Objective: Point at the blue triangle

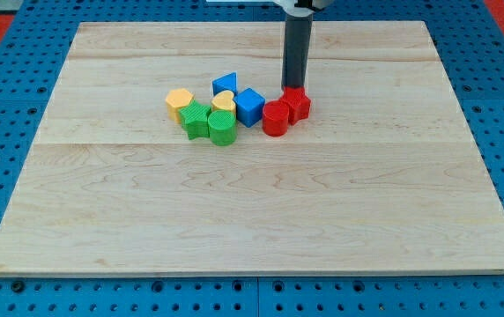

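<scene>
A: What lies on the pale planked wooden board (252, 202)?

B: Ridged plastic blocks, clustered: a blue triangle (225, 84) at the cluster's top, a yellow heart (224, 101) just below it, a yellow hexagon (179, 102), a green star (196, 119), a green cylinder (222, 128), a blue cube (250, 106), a red cylinder (276, 118) and a red star.

A: Any writing?

B: None readable.

A: And the rod?

B: My tip (293, 88) has no jaws and holds nothing; it meets the red star's top edge, well right of the blue triangle.

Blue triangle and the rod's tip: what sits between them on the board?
In the camera view, bare wood separates my tip from the blue triangle; the blue cube lies just below that line.
</scene>
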### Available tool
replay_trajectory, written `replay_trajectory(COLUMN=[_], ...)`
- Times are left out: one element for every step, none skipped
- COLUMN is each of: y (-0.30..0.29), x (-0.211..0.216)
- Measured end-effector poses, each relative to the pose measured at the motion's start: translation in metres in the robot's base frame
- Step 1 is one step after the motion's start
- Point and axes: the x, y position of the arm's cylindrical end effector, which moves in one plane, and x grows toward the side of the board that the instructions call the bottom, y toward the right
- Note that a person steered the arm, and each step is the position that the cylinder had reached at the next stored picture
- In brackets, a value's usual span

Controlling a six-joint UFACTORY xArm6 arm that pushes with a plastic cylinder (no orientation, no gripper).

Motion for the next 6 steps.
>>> replay_trajectory(y=[0.005, 0.012, 0.001, -0.057, -0.115, -0.144], x=[0.0, -0.013, -0.035, -0.041, -0.044, -0.037])
